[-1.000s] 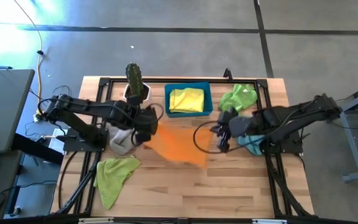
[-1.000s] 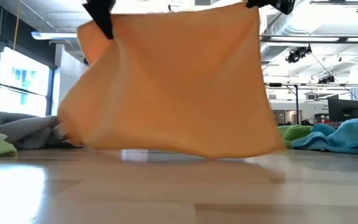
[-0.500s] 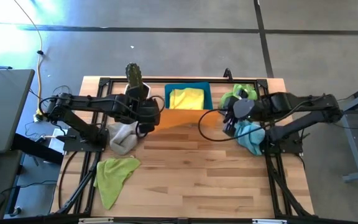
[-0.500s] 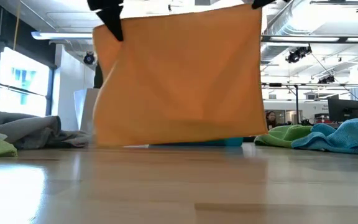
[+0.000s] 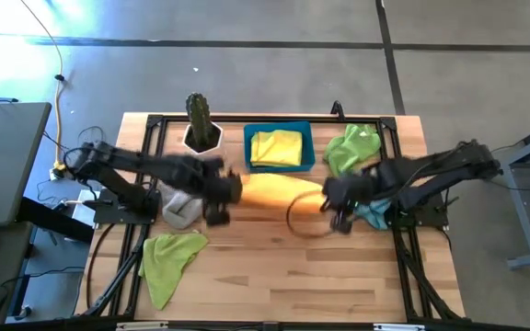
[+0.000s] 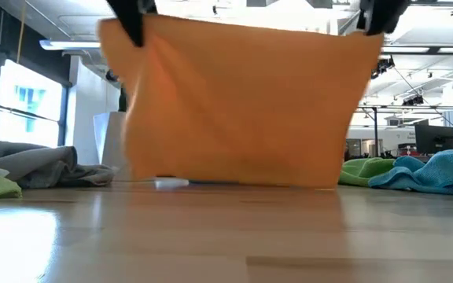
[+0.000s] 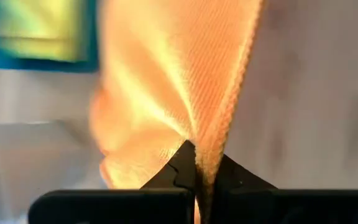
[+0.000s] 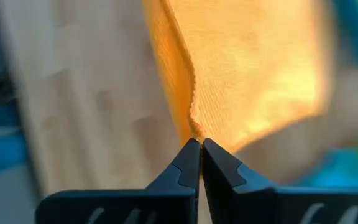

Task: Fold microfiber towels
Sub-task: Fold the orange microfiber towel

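The orange towel point(image 6: 234, 102) hangs spread between my two grippers over the middle of the table. My left gripper point(image 5: 221, 197) is shut on its upper left corner and shows in the low view as my left gripper point(image 6: 130, 17). My right gripper point(image 5: 337, 208), also my right gripper point(image 6: 377, 12), is shut on the upper right corner. The towel's lower edge point(image 6: 234, 184) hangs down near the table top; whether it touches the wood, I cannot tell. From above, the orange towel point(image 5: 279, 190) shows as a narrow band on the far side of the grippers. My left gripper pinches the towel's upper left corner point(image 7: 215, 152) between its two fingers, at the hemmed edge. The fingers slant steeply down from above. The cloth hangs below them. My right gripper pinches the upper right corner point(image 8: 193, 126) between its fingertips, also slanting down from above. The top edge point(image 6: 250, 31) runs nearly straight between both holds.
A blue bin point(image 5: 279, 130) holding a yellow towel point(image 5: 276, 147) stands at the far edge, beside a potted cactus point(image 5: 199, 119). A lime green towel point(image 5: 352, 145) and a light blue one point(image 5: 373, 211) lie at the right; a grey one point(image 5: 180, 206) and a lime green one point(image 5: 170, 257) lie at the left.
Both grippers swung toward the far edge with the orange towel, then came back toward the near edge, sank a little and tipped more steeply down. The towel's lower part, which trailed toward the near side, now hangs on the far side. Both grippers stay shut.
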